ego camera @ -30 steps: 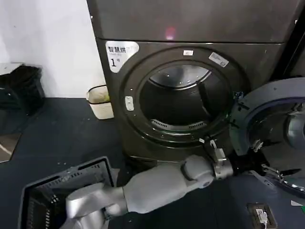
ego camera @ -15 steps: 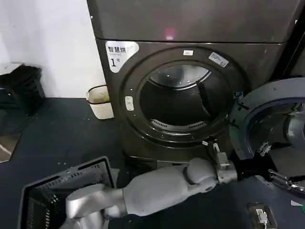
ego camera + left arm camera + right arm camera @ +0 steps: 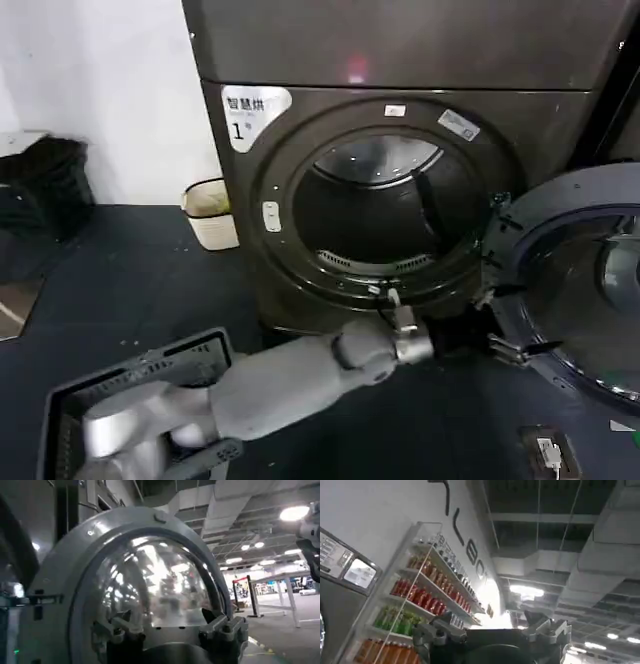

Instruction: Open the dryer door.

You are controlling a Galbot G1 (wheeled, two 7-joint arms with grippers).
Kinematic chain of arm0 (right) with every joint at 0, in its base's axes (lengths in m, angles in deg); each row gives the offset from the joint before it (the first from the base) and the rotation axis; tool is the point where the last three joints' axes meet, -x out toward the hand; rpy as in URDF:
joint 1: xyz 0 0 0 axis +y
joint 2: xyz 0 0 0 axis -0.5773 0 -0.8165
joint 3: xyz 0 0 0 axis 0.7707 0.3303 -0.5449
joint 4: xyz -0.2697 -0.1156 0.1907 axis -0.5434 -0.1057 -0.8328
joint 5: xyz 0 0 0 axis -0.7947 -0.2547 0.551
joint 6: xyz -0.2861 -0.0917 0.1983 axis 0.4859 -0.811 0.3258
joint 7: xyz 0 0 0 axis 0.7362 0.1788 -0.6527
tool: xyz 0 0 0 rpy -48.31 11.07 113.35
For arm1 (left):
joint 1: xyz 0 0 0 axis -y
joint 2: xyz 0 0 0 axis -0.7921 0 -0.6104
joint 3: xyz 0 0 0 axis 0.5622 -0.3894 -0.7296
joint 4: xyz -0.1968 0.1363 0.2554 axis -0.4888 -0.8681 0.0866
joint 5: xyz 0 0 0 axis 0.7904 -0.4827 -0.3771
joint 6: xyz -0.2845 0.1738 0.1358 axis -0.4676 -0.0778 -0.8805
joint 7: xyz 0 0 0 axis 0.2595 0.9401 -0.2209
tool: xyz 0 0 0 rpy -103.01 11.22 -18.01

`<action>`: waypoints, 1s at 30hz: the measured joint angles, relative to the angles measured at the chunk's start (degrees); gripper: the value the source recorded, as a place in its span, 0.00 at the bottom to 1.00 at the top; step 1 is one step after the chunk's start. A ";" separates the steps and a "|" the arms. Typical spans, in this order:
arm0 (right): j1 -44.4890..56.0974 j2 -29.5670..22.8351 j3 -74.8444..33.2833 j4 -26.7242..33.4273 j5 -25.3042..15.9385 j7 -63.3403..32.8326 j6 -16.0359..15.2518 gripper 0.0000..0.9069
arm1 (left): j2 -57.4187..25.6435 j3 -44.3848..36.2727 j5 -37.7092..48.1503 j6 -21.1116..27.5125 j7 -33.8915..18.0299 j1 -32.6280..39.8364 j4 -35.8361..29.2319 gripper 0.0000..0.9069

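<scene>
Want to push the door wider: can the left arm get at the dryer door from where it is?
Probably yes. The left gripper is open, low in front of the dryer, just short of the dryer door, which stands swung open with nothing between them.

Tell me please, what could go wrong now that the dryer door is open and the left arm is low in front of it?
The left claw, open, sits close to the lower edge of the dryer door; a careless retreat might knock it. The door may also swing back toward the dryer. The basket lies under the arm's path.

Smooth grey rounded left arm [image 3: 290, 375], black hand [image 3: 500, 345]
</scene>
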 joint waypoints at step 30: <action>-1.25 -0.79 -0.16 -2.58 -1.49 -0.89 0.05 1.00 | -43.34 0.39 -2.45 2.04 -5.61 -2.03 -24.61 1.00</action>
